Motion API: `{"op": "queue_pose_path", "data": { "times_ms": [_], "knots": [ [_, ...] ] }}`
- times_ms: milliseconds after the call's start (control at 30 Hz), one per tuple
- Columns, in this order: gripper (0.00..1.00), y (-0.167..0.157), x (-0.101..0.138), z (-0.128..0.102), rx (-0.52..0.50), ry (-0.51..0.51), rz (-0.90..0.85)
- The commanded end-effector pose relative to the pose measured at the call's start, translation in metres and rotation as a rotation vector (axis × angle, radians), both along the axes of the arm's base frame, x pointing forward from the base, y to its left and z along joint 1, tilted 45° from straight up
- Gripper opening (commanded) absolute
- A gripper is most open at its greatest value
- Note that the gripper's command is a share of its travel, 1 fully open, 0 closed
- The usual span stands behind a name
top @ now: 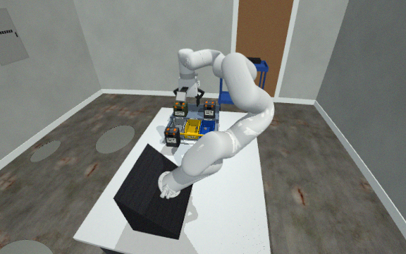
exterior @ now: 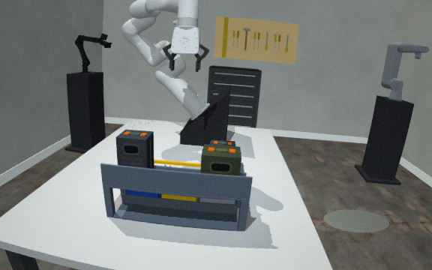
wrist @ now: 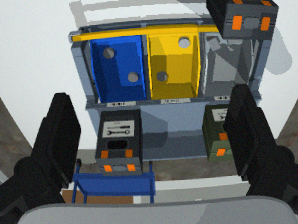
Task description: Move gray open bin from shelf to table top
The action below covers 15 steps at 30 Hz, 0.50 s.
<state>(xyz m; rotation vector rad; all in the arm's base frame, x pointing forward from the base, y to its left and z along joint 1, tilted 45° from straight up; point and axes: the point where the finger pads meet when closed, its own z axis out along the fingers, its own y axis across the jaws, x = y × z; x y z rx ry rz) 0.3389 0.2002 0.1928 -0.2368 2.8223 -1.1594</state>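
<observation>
The gray shelf stands at the table's far end. It holds a blue bin, a yellow bin and the gray open bin side by side, open fronts facing away from the shelf's back. The gray bin also shows in the top view and, from behind, in the exterior view. My gripper is open and empty, high up in front of the shelf, pointing down. It also shows in the exterior view and in the wrist view.
A black box and a green box stand on the shelf's top. Another black box stands on the table in front of the gray bin. The arm's black base block takes the near end. A blue cart stands on the floor beyond.
</observation>
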Motion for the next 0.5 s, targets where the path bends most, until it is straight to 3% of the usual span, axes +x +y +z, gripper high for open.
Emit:
{"op": "queue_pose_path", "data": {
  "times_ms": [0, 33, 467],
  "knots": [
    [1.00, -0.002, 0.000, -0.038, -0.001, 0.016, -0.018],
    [1.00, -0.002, 0.000, -0.049, -0.001, 0.021, -0.024],
    [1.00, -0.003, 0.001, -0.056, 0.000, 0.020, -0.024]
  ]
}}
